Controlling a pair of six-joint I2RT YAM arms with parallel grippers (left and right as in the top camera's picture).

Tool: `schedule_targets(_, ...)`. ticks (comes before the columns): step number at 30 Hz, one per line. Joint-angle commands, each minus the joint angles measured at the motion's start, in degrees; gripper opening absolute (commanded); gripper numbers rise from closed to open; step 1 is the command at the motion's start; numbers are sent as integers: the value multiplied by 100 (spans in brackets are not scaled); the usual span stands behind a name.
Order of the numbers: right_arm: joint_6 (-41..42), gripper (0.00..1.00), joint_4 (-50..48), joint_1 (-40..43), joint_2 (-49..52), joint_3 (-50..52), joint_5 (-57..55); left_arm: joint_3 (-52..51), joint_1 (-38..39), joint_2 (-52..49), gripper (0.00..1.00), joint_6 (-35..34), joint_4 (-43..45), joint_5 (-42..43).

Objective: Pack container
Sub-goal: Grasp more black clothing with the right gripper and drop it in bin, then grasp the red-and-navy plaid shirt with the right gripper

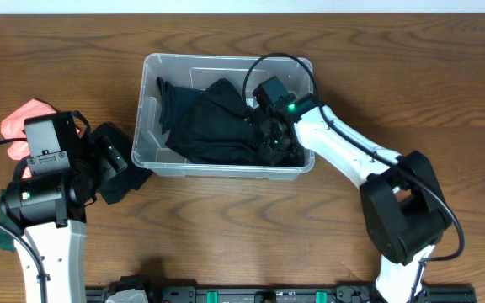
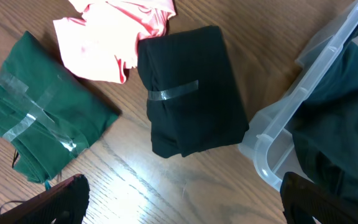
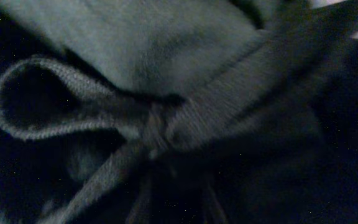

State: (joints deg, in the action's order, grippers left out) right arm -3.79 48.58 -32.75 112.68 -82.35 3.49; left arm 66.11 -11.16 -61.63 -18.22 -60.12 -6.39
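Partly packed: the container (image 1: 147, 118), mid-way across the tabletop (image 1: 251, 236), holds dark clothes (image 1: 213, 122) that bury the right pincer (image 1: 278, 139), its spread impossible to tell, while a black bundle (image 2: 188, 90), green bundle (image 2: 39, 124) and pink cloth (image 2: 114, 37) lie unpacked to its left, near the wide-spread left pincer (image 2: 188, 202).

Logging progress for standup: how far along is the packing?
Done: dark clothing already lies in the container. In hand: the right hand is down in that clothing; its grip is hidden. The left hand is open over the table, holding nothing. Left: the taped black bundle, the taped green bundle and the pink garment all lie outside the container.
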Motion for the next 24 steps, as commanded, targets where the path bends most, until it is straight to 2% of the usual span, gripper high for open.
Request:
schedule_targets(1,55,35,-2,61,-839,-376,-566,87,-24,28,98,-57,-24,-22)
schedule_targets(2,57,38,-20,79,-1075,-431,-684,87,-24,28,98,-57,-24,-22)
schedule_targets(3,57,47,-63,105,-1300,-470,-787,87,-24,28,98,-57,-24,-20)
schedule_targets(5,57,99,-181,212,-1799,-490,-1001,87,-24,28,98,-57,-24,-22)
schedule_targets(8,251,99,-168,577,-2369,-487,-1528,87,-24,28,98,-57,-24,-22)
schedule_targets(12,378,99,216,1521,-2625,-485,-2057,87,-24,28,98,-57,-24,-22)
schedule_targets(15,374,99,522,2492,-2520,-361,-2201,87,-24,28,98,-57,-24,-20)
schedule_targets(24,350,99,247,4706,-1644,671,-3134,87,-24,26,98,-57,-22,-20)
